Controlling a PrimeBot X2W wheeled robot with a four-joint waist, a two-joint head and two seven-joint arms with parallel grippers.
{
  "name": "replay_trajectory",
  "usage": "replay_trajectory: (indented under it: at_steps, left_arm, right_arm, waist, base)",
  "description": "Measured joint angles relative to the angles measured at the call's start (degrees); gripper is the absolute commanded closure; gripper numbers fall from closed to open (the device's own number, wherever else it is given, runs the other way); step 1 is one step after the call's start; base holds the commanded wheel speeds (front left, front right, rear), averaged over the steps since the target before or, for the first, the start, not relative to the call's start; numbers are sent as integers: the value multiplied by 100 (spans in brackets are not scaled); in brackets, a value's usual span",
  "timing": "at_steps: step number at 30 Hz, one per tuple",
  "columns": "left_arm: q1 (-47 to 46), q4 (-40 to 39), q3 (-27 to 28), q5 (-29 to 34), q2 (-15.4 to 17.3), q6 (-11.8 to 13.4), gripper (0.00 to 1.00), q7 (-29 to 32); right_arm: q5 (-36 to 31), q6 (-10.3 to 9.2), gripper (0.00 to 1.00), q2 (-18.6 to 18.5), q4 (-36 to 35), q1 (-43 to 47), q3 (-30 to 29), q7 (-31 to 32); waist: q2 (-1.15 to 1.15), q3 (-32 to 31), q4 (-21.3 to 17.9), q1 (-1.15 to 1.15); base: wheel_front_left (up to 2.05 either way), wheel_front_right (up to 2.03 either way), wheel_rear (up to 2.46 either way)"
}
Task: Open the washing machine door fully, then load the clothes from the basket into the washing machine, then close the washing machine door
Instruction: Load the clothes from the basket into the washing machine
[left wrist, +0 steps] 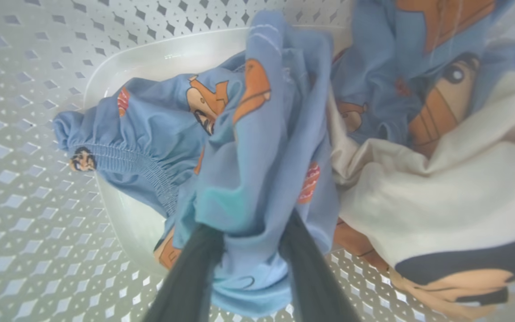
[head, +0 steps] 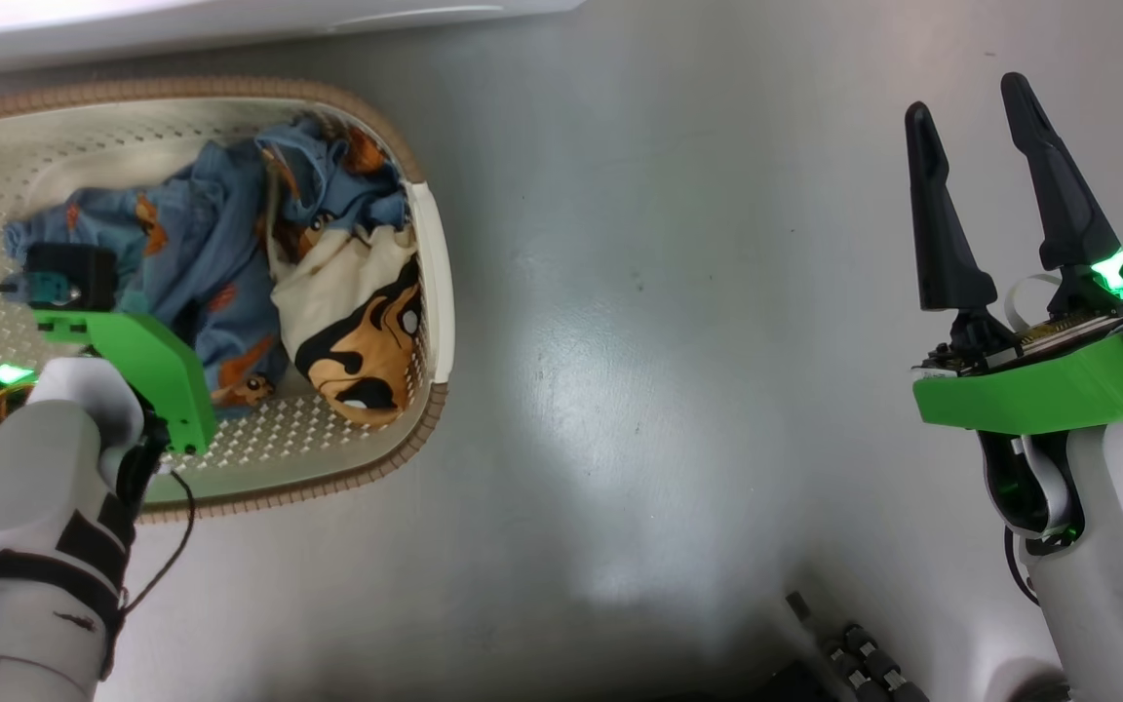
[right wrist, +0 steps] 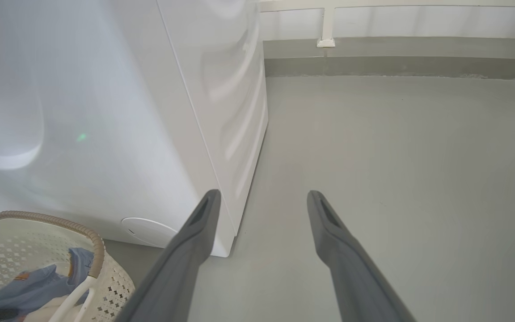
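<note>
Down inside the basket (head: 425, 429) with the left gripper (left wrist: 251, 228) — dark fingers (left wrist: 195, 277) either side of a bunched light-blue fold of the clothes (head: 230, 253), cloth filling the gap and touching both. Pinched tight or merely straddled: cannot tell. Just beside that fold, against the basket's right wall, the cream garment with the black-and-orange print. Over bare grey floor (head: 669, 341), well apart from the basket, the right gripper (head: 968, 102) — spread wide, holding nothing. Just behind the basket, the white washing machine (head: 230, 34).
</note>
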Motion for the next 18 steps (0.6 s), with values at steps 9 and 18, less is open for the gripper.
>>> replay_trajectory:
  at_steps: [9, 18]
  left_arm:
    - [19, 1, -19, -243, -146, -87, 100, -46]
    - [328, 4, 59, -542, -278, -130, 100, -612]
  right_arm:
    - [0, 0, 0, 1, 12, 0, 13, 0]
    - [1, 0, 0, 9, 123, 10, 29, 0]
  waist:
    - [0, -185, 19, 0]
    - [0, -639, 106, 0]
  base:
    - [0, 0, 0]
    - [0, 0, 0]
